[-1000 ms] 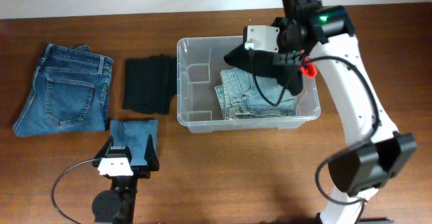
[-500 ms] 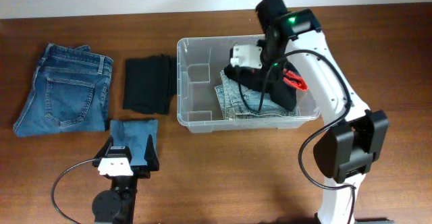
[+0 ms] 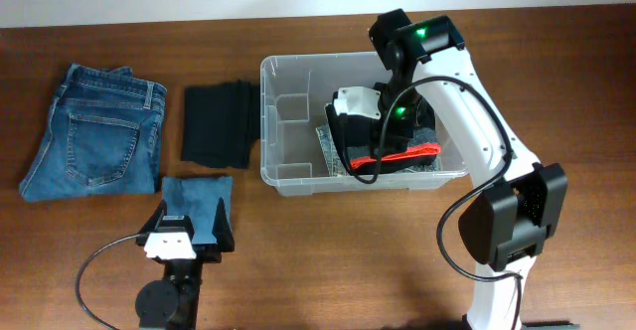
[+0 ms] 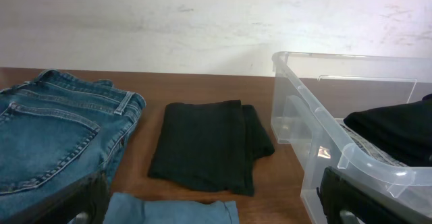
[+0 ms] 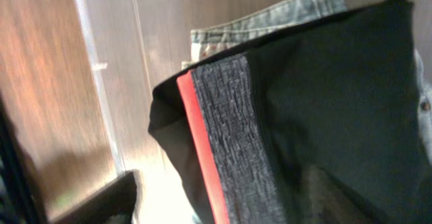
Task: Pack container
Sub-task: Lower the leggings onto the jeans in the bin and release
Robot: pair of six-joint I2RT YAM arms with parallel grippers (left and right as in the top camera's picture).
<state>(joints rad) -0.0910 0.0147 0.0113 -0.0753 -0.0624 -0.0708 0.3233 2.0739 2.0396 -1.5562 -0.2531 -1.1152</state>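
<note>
**Black garment settles into the container**

Mid-worktop (image 3: 348, 260), the container (image 3: 264, 121) holds light-wash jeans (image 3: 332, 151), and a black garment with a red stripe (image 3: 407, 157) lies on top of them. Half a second ago that garment sat bunched higher; it has now dropped and spread out. The left gripper (image 3: 189, 233) is wide open and empty at a small folded blue cloth (image 3: 196, 196). The right gripper (image 3: 375, 138) is down inside the container against the black garment; it is open and not gripping.

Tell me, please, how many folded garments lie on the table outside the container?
3: blue jeans at the far left, a black garment next to the container, by its left wall, and a small blue denim piece in front of it. None appears hidden.
</note>
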